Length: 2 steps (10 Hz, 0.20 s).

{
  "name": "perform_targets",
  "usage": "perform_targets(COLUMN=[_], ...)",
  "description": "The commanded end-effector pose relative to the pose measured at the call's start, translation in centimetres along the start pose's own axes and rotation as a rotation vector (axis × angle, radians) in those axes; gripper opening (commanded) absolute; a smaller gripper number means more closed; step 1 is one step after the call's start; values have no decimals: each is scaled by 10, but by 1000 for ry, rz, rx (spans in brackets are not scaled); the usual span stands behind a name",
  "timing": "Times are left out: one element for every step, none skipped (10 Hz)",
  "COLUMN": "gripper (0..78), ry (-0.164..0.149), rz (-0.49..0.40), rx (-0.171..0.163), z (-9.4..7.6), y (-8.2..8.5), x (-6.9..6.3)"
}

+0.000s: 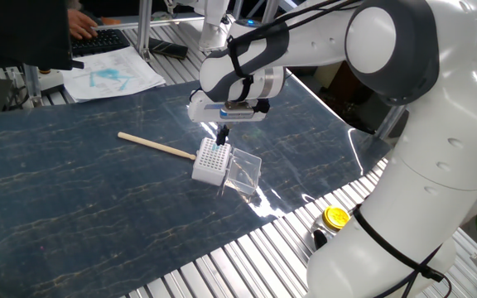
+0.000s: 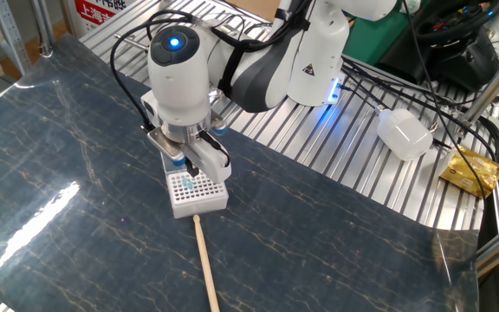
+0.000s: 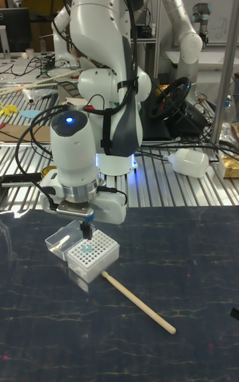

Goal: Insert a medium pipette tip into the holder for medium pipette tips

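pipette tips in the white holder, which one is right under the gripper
In the tall fixed view, the right one of two pale blue tips in the holder sits directly below the gripper; the other stands left.
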State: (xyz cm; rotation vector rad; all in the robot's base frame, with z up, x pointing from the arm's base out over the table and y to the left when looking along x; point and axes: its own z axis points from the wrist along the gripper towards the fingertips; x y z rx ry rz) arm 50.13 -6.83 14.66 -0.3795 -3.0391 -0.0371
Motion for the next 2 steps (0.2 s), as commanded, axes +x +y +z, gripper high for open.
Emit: perform_targets(gripper=[12, 12], ry=[7, 6], rz=[-94, -95], rx=[7, 9], z=[-67, -67], y=[19, 19], x=[29, 30])
